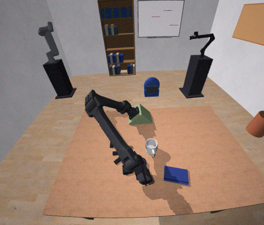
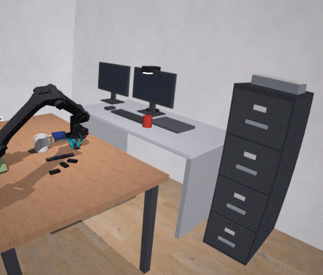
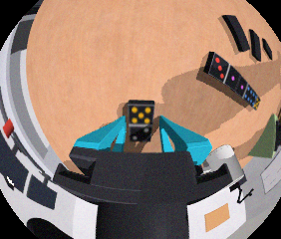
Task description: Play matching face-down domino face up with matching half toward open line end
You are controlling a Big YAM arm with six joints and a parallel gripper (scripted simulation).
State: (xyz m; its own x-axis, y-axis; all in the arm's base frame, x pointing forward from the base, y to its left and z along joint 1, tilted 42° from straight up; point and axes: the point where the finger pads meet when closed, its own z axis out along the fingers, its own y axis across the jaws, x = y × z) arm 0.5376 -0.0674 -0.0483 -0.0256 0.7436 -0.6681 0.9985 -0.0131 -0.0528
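My gripper is open. Its cyan fingertips stand on either side of a face-up domino, with narrow gaps visible in the wrist view. That domino has five yellow pips on its far half and grey pips on its near half; whether it lies fully flat is unclear. The line lies apart from it, with three red pips at its near end, then purple, blue and yellow pips at the far end. Three face-down dominoes lie beyond the line: one, another, and a third.
A white mug stands near the line. A blue book lies beyond the mug. The arm's green base plate is at the table's far side in the top view.
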